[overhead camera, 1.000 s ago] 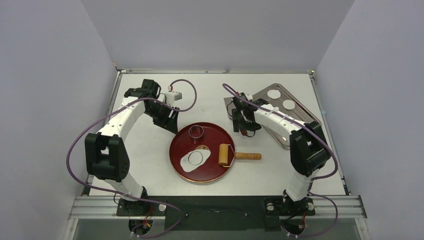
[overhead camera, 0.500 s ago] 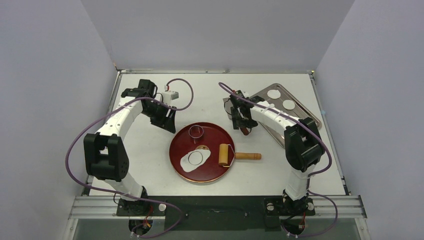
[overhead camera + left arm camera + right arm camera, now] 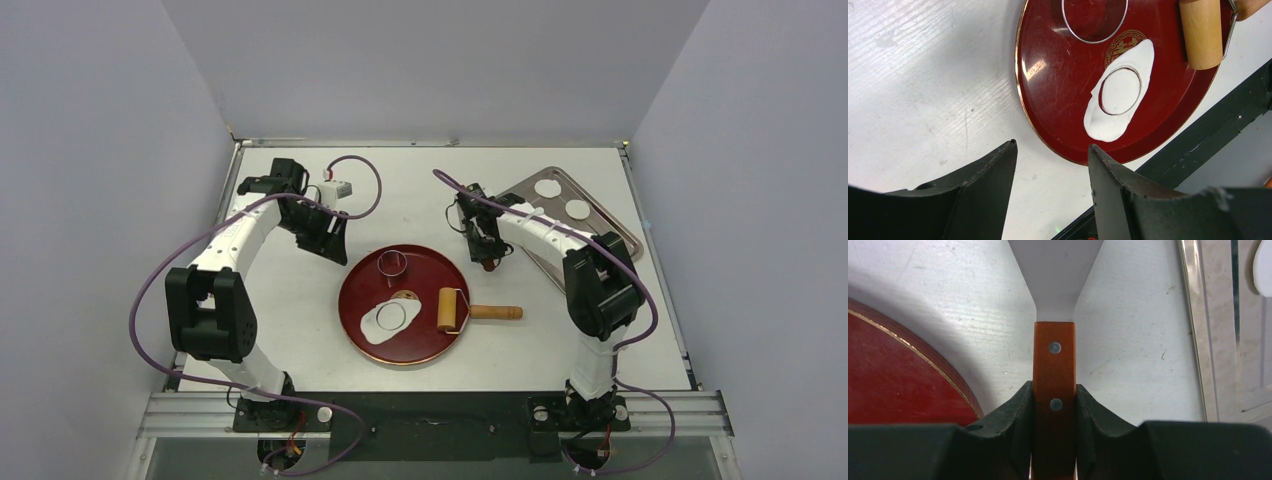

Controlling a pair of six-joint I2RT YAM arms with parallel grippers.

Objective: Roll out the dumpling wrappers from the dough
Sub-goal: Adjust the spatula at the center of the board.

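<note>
The dough (image 3: pixel 390 318) (image 3: pixel 1120 97) is a flat ragged white sheet on the red plate (image 3: pixel 365 290) (image 3: pixel 1058 75), with a round outline pressed into its middle. Two dumpling wrappers (image 3: pixel 547 187) (image 3: pixel 578 209) lie on the steel tray (image 3: pixel 600 235); the edge of one wrapper (image 3: pixel 1265 265) shows in the right wrist view. My right gripper (image 3: pixel 483 250) (image 3: pixel 1054 390) is shut on the wooden handle of a spatula (image 3: pixel 1054 355), between plate and tray. My left gripper (image 3: pixel 335 240) (image 3: pixel 1052 146) hangs open and empty over the table, left of the plate.
A metal ring cutter (image 3: pixel 392 263) (image 3: pixel 1094 20) stands on the far part of the plate. A wooden rolling pin (image 3: pixel 452 310) (image 3: pixel 1200 32) rests on the plate's right edge, its handle (image 3: pixel 497 312) pointing right. The tray (image 3: pixel 1218 340) lies close to the right of the spatula.
The right gripper's jaws have closed onto the spatula handle, and that arm has shifted slightly left. The left arm has drawn back a little toward the far left.
</note>
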